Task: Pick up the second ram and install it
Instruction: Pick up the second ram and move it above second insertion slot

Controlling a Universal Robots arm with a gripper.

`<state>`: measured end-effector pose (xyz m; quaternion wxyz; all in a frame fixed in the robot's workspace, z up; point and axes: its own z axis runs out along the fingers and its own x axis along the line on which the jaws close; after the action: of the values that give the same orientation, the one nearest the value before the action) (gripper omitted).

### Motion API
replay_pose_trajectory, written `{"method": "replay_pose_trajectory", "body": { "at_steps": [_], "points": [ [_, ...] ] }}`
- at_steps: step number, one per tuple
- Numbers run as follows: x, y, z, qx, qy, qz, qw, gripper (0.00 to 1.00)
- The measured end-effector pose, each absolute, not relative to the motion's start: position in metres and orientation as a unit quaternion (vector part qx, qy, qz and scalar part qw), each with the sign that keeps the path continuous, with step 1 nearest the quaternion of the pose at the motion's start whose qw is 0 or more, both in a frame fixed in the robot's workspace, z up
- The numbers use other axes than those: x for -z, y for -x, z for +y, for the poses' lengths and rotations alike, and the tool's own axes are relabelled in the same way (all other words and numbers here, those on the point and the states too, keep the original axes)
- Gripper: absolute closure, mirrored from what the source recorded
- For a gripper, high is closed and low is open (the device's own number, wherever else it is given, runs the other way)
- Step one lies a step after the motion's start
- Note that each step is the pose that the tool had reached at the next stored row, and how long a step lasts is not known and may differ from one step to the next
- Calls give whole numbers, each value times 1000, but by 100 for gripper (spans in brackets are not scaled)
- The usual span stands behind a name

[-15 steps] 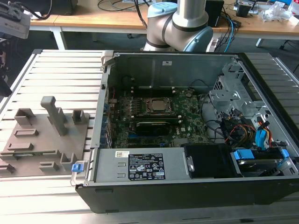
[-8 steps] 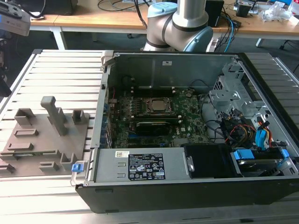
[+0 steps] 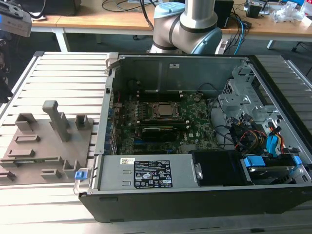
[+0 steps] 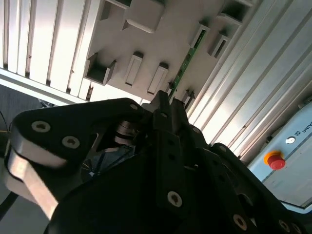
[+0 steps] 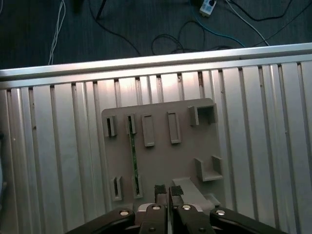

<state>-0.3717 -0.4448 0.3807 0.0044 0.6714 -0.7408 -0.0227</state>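
The second ram (image 5: 133, 161) is a thin green stick standing on edge in a slot of the grey holder plate (image 5: 161, 161). In the second wrist view the ram (image 4: 184, 66) runs along the plate (image 4: 161, 39) just beyond my fingertips. My gripper (image 5: 168, 190) hovers above the plate's near edge, beside the ram and apart from it. Its two black-padded fingers (image 5: 160, 189) stand close together with nothing between them. The gripper (image 4: 163, 105) body is dark and covers much of the second wrist view.
The holder plate (image 3: 44, 146) lies on a slatted aluminium table (image 3: 63, 73) at the exterior view's left. The open computer case (image 3: 170, 195) sits to its right, with motherboard (image 3: 195, 131) and CPU socket (image 3: 163, 111) exposed. A red stop button (image 4: 275, 161) shows beyond the table.
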Motion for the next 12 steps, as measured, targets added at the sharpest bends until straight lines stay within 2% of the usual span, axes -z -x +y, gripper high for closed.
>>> {"method": "replay_pose_trajectory", "body": {
  "at_steps": [1,2,12],
  "points": [
    [-381,372,-445,23,-671,-741,4,76],
    [-381,372,-445,23,-671,-741,4,64],
    [-373,372,-445,23,-672,-741,4,64]
  ]
}}
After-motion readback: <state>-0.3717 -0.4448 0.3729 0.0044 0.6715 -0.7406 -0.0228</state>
